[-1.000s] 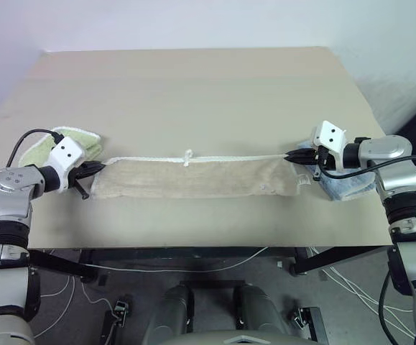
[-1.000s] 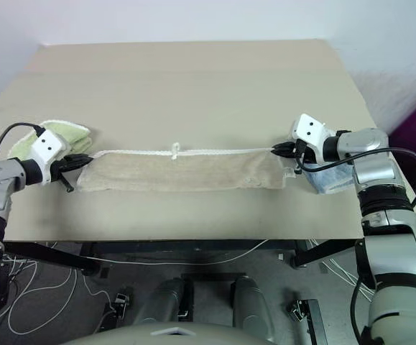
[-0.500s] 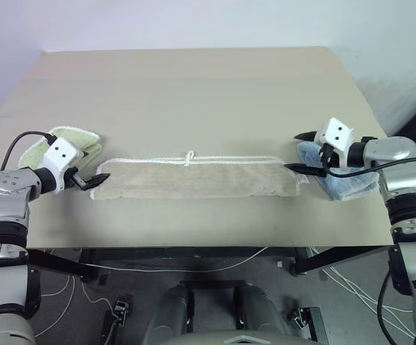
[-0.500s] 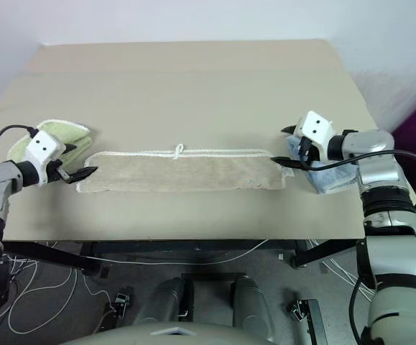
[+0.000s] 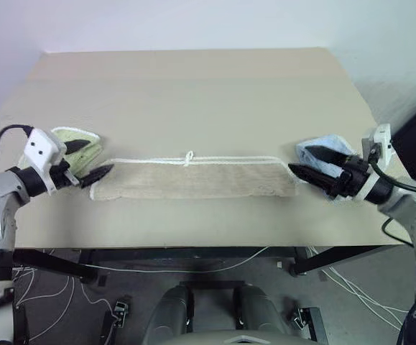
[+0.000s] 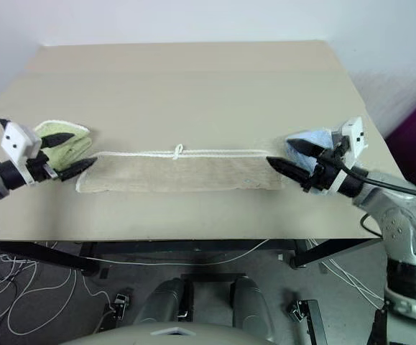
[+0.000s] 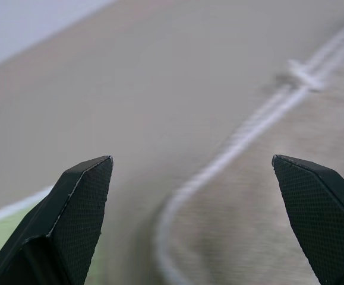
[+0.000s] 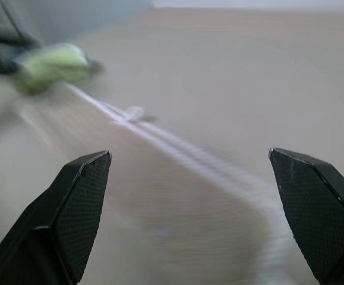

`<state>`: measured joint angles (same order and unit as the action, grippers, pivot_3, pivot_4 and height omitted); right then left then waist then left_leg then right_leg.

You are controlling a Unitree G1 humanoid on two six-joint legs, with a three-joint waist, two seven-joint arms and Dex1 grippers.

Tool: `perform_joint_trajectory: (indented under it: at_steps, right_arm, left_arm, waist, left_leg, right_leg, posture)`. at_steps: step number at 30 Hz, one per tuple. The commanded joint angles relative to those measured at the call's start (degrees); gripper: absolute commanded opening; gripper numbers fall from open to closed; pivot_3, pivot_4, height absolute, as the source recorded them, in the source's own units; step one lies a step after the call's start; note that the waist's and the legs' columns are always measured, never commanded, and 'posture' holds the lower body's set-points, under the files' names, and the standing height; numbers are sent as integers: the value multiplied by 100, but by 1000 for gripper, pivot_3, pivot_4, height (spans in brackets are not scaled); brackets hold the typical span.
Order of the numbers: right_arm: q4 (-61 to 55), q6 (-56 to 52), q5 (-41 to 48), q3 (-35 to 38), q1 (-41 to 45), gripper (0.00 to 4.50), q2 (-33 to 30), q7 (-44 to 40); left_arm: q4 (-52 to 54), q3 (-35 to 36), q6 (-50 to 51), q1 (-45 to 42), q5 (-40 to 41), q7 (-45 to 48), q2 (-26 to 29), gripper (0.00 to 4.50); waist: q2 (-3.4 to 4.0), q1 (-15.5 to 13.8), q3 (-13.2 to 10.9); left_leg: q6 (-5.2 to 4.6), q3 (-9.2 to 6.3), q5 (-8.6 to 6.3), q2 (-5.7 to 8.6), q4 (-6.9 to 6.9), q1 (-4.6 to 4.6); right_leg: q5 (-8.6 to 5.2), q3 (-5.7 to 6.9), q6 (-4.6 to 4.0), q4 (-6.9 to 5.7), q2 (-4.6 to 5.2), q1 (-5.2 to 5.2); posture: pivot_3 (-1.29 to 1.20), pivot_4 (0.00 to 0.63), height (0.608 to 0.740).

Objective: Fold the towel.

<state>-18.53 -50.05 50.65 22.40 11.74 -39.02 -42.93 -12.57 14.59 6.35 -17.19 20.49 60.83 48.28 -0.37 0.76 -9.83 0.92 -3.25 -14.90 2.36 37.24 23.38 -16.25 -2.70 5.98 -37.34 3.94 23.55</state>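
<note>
The towel (image 5: 193,180) lies on the table as a long, narrow beige strip. Its white corded edge runs along the far side, with the small loop (image 5: 188,156) near the middle. My left gripper (image 5: 91,159) is open at the strip's left end, slightly above it, holding nothing. My right gripper (image 5: 299,159) is open just off the right end, also empty. In the left wrist view the cord edge of the towel (image 7: 237,136) curves between the two black fingers (image 7: 82,202). The right wrist view looks along the towel (image 8: 160,196) between its open fingers (image 8: 79,196).
A small light-green folded towel (image 5: 67,136) lies right behind my left gripper. A small light-blue folded towel (image 5: 330,144) lies under and behind my right gripper. The tan table (image 5: 193,86) stretches far behind the strip; its front edge is close below it.
Both grippers were shut on the towel's ends, then opened and let go. The strip settled flat on the table. Both hands have drawn back outward and slightly up; the right wrist has rolled.
</note>
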Motion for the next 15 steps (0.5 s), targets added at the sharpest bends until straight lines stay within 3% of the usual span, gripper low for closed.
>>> perform_joint_trajectory:
  at_steps: [1, 5, 10, 15]
  right_arm:
    - [-496, -979, 1614, 492, -416, 4464, 360, 1189]
    - [-402, -1298, 2988, 632, -988, 4464, 838, 2941]
    - [-263, -879, 4182, 383, -1374, 4464, 1222, 4920]
    - [-39, -302, 4797, 128, -1312, 4464, 1500, 6133]
  left_arm:
    - [583, -167, 176, 114, 221, 367, 44, 4500]
    - [877, -494, 402, 109, 338, 556, -161, 4500]
    - [1389, -886, 650, 178, 461, 642, -497, 4500]
    - [1475, -1104, 697, 129, 437, 635, -692, 4500]
  waist:
    - [-7, -16, 4]
    - [-11, -27, 7]
    - [-12, 7, 7]
    - [-10, 15, 8]
  left_leg:
    - [0, 0, 0, 0, 0, 0]
    - [0, -6, 0, 8, 1, 0]
    - [0, -5, 0, 8, -3, -2]
    - [-1, -4, 0, 5, -3, -2]
  right_leg:
    - [0, 1, 0, 3, 1, -1]
    - [0, 9, 0, 12, 14, -12]
    - [0, 9, 0, 11, 12, -10]
    - [0, 7, 0, 10, 3, -9]
  posture:
    - [0, 150, 740]
    - [0, 150, 740]
    - [0, 150, 740]
    - [0, 150, 740]
